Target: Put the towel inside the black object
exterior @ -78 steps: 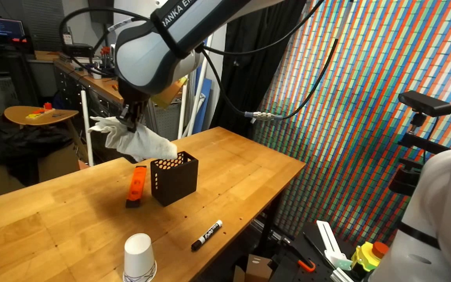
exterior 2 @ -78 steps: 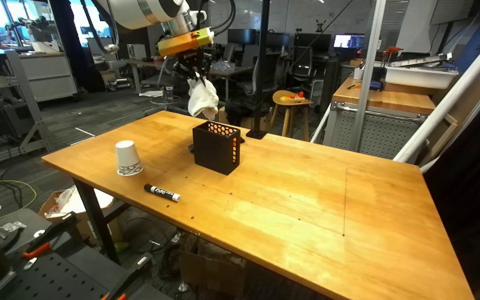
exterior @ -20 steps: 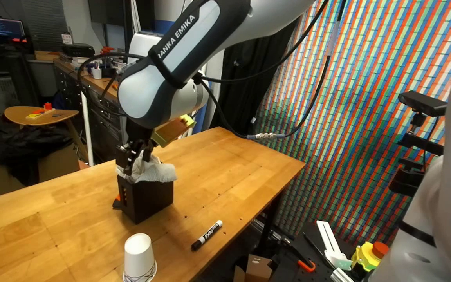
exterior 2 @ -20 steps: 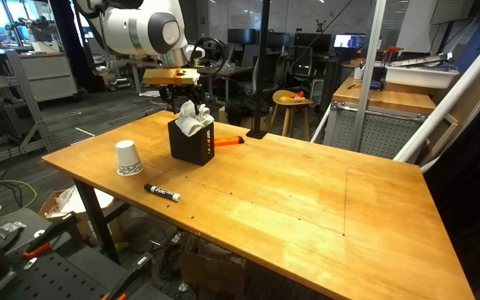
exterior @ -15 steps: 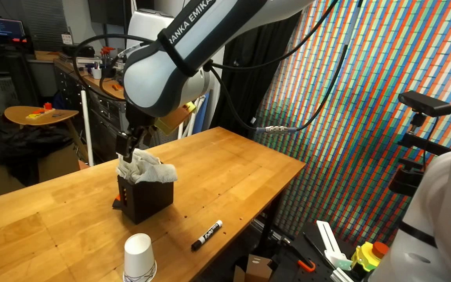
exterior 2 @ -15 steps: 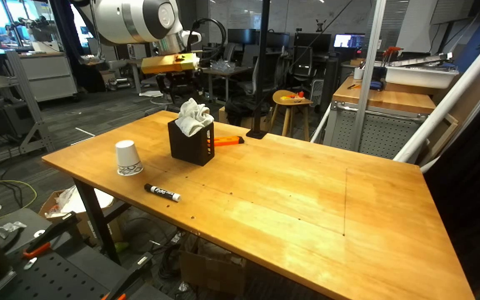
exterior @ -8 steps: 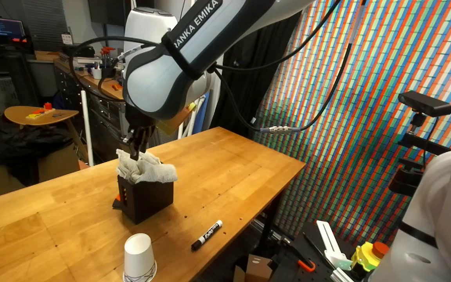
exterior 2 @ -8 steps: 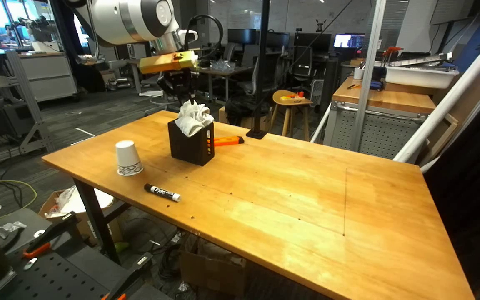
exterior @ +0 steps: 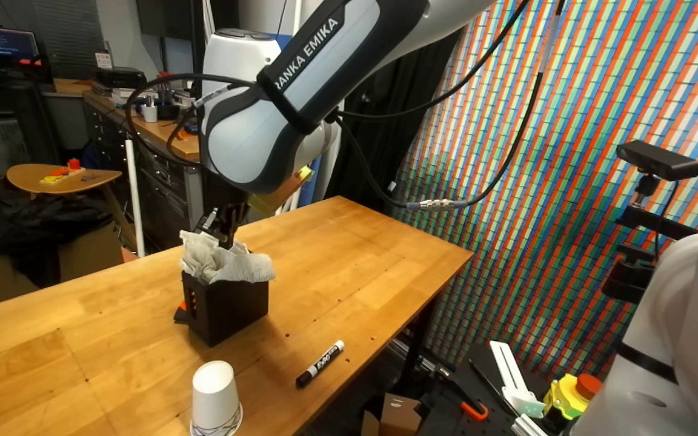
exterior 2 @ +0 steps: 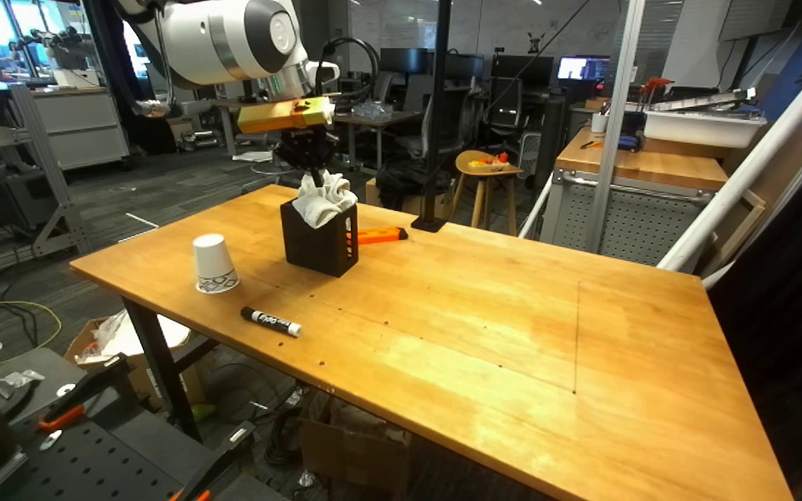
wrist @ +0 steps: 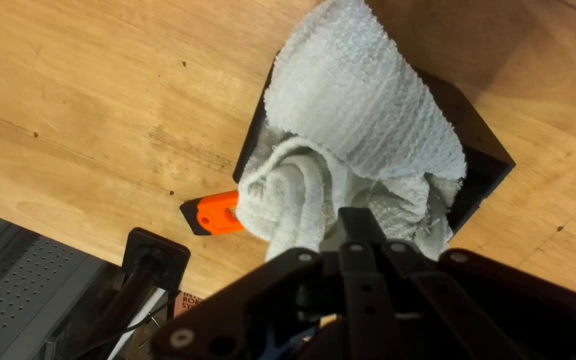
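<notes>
The white towel (exterior: 228,263) is bunched in the top of the black box (exterior: 231,312), with folds rising above the rim. In an exterior view the towel (exterior 2: 324,202) hides most of the box (exterior 2: 317,243) opening. In the wrist view the towel (wrist: 363,100) drapes over one rim of the box (wrist: 465,117), and a dark gap shows at one corner. My gripper (wrist: 360,222) has its fingers together, pointing down at the towel's middle. In both exterior views the gripper (exterior: 226,239) (exterior 2: 317,175) touches or dips into the towel's top. No cloth shows between the fingers.
An orange and black tool (exterior 2: 381,235) lies on the table (exterior 2: 512,334) against the box's far side. A white paper cup (exterior: 216,396) stands upside down and a marker (exterior: 320,364) lies near the front edge. A black post (wrist: 155,257) stands at the table's edge.
The towel has gone from hanging in the gripper to sitting in the box, which has shifted left in both exterior views. The gripper let go, rose, shut, and came down onto the towel.
</notes>
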Robot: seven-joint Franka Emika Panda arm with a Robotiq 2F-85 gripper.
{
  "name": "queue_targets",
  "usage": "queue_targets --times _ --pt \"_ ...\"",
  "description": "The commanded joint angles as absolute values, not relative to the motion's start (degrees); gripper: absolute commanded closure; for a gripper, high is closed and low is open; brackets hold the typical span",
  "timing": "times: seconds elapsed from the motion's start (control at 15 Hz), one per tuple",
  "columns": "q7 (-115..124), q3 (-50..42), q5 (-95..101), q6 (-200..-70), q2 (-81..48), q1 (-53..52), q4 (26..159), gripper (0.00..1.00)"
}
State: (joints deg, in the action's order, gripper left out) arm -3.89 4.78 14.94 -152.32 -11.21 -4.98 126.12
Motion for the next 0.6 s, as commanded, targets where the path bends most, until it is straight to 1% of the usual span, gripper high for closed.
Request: queue_targets --times 0.0,0.53 --pt "-1.14 3.76 15.05 -151.93 -14.00 -5.92 124.83 1.00" --pt "-1.77 4.58 12.41 -151.46 -21.68 -6.41 122.77 1.00"
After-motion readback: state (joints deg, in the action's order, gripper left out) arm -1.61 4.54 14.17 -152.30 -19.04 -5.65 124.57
